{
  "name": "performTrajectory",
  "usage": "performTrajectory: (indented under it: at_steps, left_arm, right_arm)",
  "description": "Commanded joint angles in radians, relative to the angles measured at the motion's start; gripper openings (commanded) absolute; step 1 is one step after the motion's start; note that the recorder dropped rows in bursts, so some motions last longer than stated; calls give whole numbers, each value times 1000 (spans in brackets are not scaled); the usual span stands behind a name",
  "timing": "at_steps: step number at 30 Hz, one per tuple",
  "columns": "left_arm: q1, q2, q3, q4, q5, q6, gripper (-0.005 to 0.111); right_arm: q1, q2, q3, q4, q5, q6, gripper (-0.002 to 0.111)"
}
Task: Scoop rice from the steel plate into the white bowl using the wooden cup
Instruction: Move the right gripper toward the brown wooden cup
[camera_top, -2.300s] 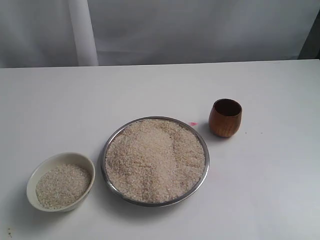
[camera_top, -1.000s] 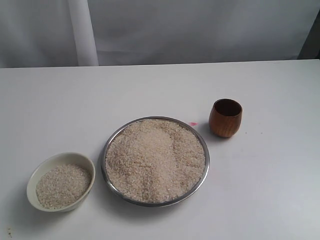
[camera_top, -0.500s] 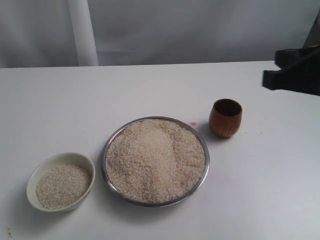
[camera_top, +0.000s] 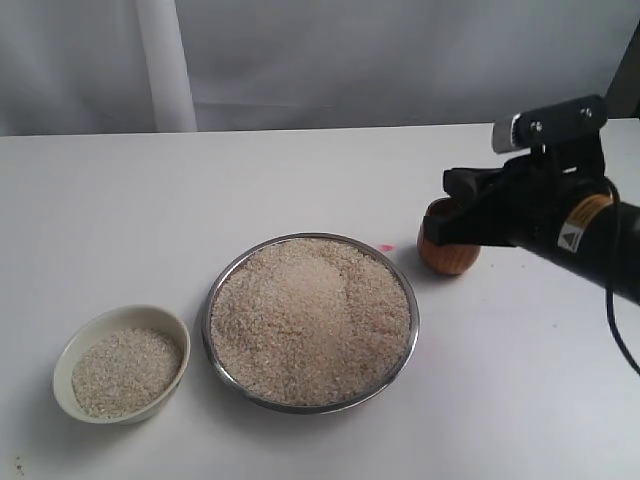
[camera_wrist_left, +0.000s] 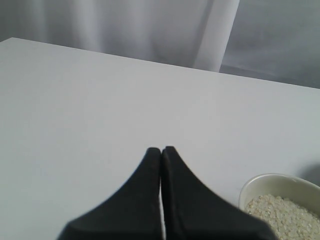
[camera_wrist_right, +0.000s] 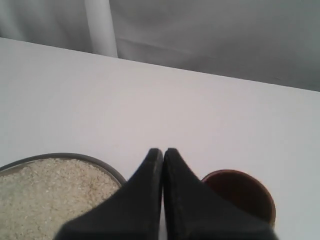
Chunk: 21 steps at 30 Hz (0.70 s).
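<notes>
Reaching in from the right edge of the exterior view, the black right arm (camera_top: 560, 225) is now hanging over the cup, where half a second ago only its tip was showing at the frame's border; the plate, bowl and cup are sitting where they were.

The white tabletop (camera_top: 200, 200) is lying bare behind the vessels up to its far edge, which is running along a pale grey backdrop (camera_top: 400, 60), and more open surface is stretching to the right and front of the cup.

The small rounded cup of reddish-brown wood (camera_top: 447, 258) is standing upright, just beside the far-right rim of the wide shallow steel plate (camera_top: 207, 322) without touching it, a small pink mark (camera_top: 387, 248) lying between them. Off-white rice grains (camera_top: 310, 320) are filling the plate in a low heap. The small cream-white bowl (camera_top: 122, 311) is sitting near the plate's left side, partly filled with rice.

The right gripper (camera_wrist_right: 163, 152) is pointing across the cup's near rim, fingers pressed together and holding nothing. The left gripper (camera_wrist_left: 161, 150) is likewise closed and empty, hovering beside the bowl.
</notes>
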Motion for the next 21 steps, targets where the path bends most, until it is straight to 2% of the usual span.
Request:
performTrajectory:
  at_steps: [1,5,12,21]
  left_arm:
    - [-5,-2,-4,-6,-6,-1,0]
    - [-5,-2,-4,-6,-6,-1,0]
    - [-5,-2,-4,-6,-6,-1,0]
    - [-5,-2,-4,-6,-6,-1,0]
  right_arm:
    - [2,58,95,123,-215,-127,0]
    - [2,95,186,168,-363,-208,0]
    - [2,225,284,200,-646,-221,0]
    - [2,431,280,207,-700,-241,0]
